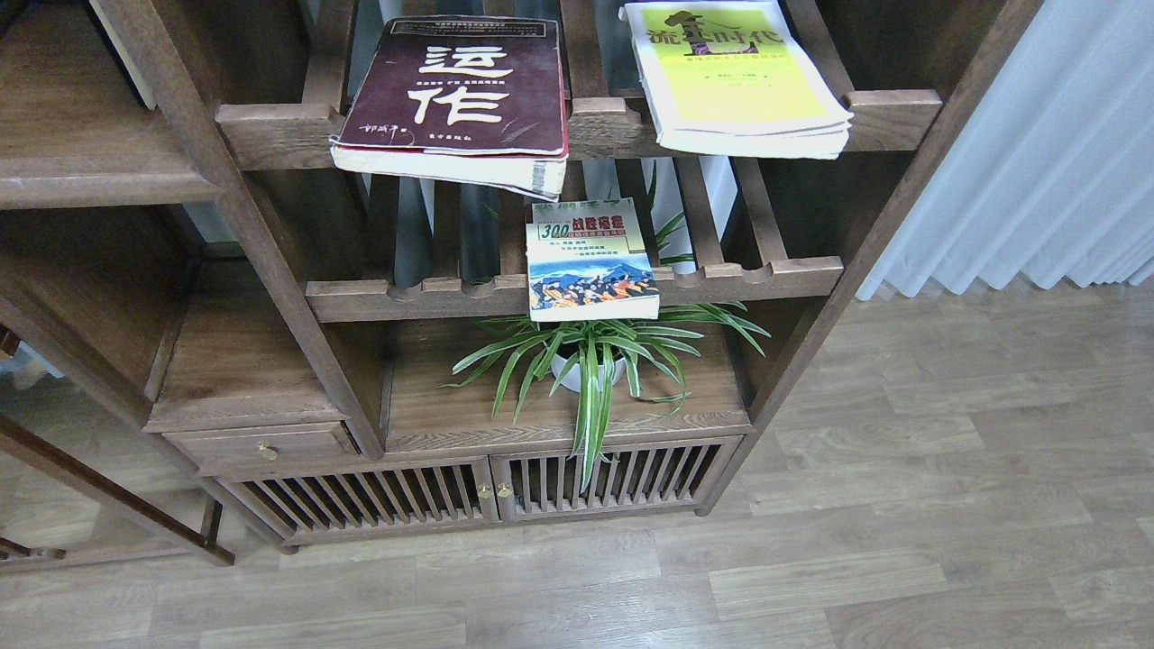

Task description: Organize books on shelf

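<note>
Claws out of view — state unknowable, maroon book [455,90] and yellow-green book [735,77] on upper rack, "300" book [590,261] below

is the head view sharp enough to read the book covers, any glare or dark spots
Head view: evenly lit and mostly sharp; big characters on the maroon book read clearly, small print on the "300" book is soft. The yellow-green book looks slightly washed out. Deep shadow under the slatted racks.

A spider plant [590,356] in a white pot [577,371] (mostly hidden by leaves) stands above slatted cabinet doors [491,494], near a pale curtain [1037,153].
</note>
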Robot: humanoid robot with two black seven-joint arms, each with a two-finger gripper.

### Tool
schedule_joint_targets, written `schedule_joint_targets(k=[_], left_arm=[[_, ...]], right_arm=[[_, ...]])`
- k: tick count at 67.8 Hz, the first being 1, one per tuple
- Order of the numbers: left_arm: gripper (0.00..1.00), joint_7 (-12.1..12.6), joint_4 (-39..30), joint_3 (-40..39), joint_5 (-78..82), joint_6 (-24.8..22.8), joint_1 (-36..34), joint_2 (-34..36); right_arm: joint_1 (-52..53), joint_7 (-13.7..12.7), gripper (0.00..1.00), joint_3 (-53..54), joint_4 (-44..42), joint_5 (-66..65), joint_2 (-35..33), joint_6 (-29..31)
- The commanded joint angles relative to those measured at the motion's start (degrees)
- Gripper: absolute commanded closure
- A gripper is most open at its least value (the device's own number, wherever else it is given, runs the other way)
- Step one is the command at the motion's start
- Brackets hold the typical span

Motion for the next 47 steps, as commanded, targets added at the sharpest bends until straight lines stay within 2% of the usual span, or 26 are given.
schedule_joint_targets(k=[1, 32, 41, 47], left_arm=[[0.0, -0.09, 0.08, -0.23, 0.1, -0.01, -0.81, 0.0], [0.0, -0.79, 0.16, -0.14, 0.1, -0.01, -0.9, 0.0], [0.0, -2.29, -0.1, -0.49, -0.25, -0.36, -0.9, 0.0], [0.0, -3.43, -0.45, -1.37, -1.13, -2.64, -0.9, 0.0]], right_arm=[[0.0, 0.0, 0.0, 0.14, 0.01, 0.14, 0.0, 0.72], [3.34, 0.0, 0.0, -0.56, -0.17, -0.65, 0.0, 0.02], [6.24, 0.0, 0.0, 0.32, 0.01, -0.12, 0.0, 0.9], [8.53, 2.59, 0.0, 0.58, 0.71, 0.05, 0.0, 2.04]])
